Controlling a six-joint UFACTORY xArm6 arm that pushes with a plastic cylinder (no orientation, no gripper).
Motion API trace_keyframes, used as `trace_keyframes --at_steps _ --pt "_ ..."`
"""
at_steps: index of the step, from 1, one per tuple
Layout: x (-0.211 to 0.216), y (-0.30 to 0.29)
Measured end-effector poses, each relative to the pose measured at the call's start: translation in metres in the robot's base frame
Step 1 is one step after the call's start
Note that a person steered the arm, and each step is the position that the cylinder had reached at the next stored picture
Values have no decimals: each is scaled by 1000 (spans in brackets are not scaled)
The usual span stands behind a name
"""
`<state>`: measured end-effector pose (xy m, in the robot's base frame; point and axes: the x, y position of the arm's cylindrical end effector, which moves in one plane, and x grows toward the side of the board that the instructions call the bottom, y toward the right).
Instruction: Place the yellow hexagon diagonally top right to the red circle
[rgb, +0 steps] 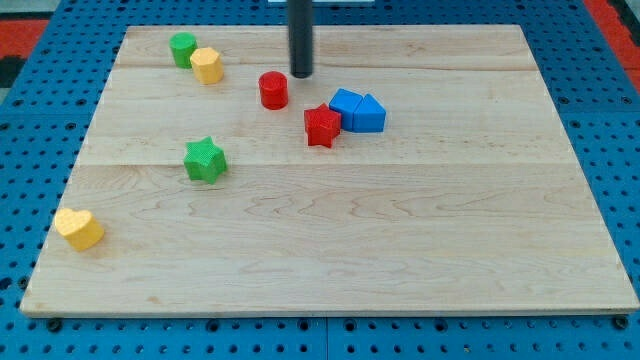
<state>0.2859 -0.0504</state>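
The yellow hexagon (207, 65) lies near the board's top left, touching a green round block (182, 48) on its upper left. The red circle (273, 89) stands to the right of the hexagon and a little lower. My tip (301, 74) is just to the upper right of the red circle, a small gap apart from it, and well to the right of the yellow hexagon.
A red star (322, 126) lies lower right of the red circle, touching a blue block (346, 105), with a blue triangular block (369, 114) beyond that. A green star (205, 160) sits at left centre. A yellow heart (79, 228) lies at lower left. The wooden board (400, 250) rests on a blue pegboard.
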Motion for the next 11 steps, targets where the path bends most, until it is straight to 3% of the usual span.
trace_keyframes --at_steps 2,4,5,6,7,8,9,10,11 --pt "65 -25" --pt "31 -154" --pt "15 -135" --pt "2 -33" --pt "-11 -3" --pt "39 -32" --pt "23 -122" --pt "-15 -125" --pt "-40 -78"
